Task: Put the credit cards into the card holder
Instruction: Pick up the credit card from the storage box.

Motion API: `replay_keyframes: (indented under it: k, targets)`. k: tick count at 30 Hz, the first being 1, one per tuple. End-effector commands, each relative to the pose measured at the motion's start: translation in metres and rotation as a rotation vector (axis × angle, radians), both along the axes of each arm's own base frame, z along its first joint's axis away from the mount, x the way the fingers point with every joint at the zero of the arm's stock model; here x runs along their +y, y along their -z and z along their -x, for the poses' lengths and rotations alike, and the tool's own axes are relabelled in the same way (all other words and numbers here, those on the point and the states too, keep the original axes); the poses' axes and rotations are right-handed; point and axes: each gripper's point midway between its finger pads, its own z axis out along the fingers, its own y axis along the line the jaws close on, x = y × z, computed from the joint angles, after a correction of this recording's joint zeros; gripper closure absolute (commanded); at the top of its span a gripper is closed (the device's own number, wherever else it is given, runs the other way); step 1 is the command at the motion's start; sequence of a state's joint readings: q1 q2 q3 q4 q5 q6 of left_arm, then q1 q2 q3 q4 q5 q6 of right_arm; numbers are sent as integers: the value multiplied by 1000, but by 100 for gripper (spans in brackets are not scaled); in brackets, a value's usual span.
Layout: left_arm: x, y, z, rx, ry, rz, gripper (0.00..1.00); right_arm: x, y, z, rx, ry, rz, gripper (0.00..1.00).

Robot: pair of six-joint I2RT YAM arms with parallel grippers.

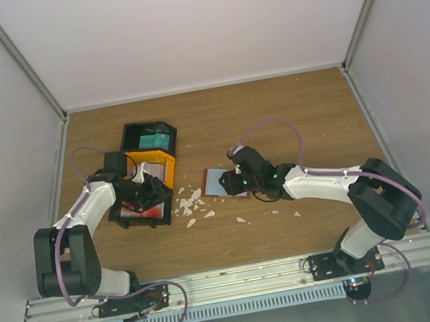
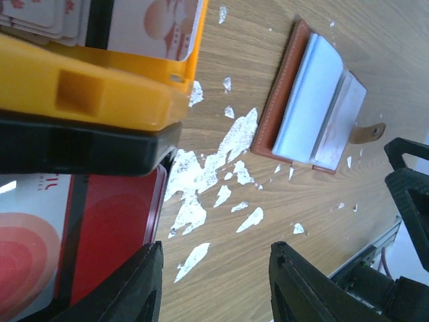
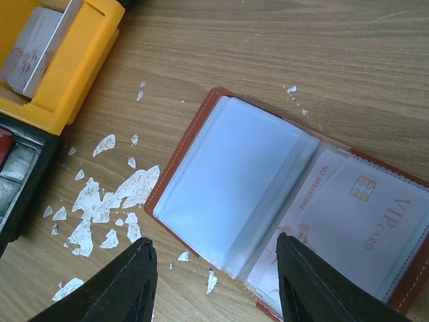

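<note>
A red card (image 2: 100,235) lies flat in the tray (image 2: 100,100) just under the left gripper (image 2: 216,285), whose jaws stand open and empty. The card holder (image 3: 228,174) lies spread open on the tray's right side, beneath the right gripper (image 3: 216,275), likewise open and empty.

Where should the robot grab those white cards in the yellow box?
Probably by their free top edge, coming down from above with one finger on each face of a card. The white cards lean on edge inside the yellow compartment, and its walls block any approach from the sides.
</note>
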State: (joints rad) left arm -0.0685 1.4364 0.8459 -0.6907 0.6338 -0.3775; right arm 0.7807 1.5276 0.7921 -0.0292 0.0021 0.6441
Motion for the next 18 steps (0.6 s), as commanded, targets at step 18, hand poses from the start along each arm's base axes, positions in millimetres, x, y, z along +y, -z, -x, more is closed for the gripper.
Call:
replay_keyframes:
  k: [18]
  targets:
    - [25, -11, -5, -181, -36, -350, 51, 0, 10, -4, 10, 23, 27, 50]
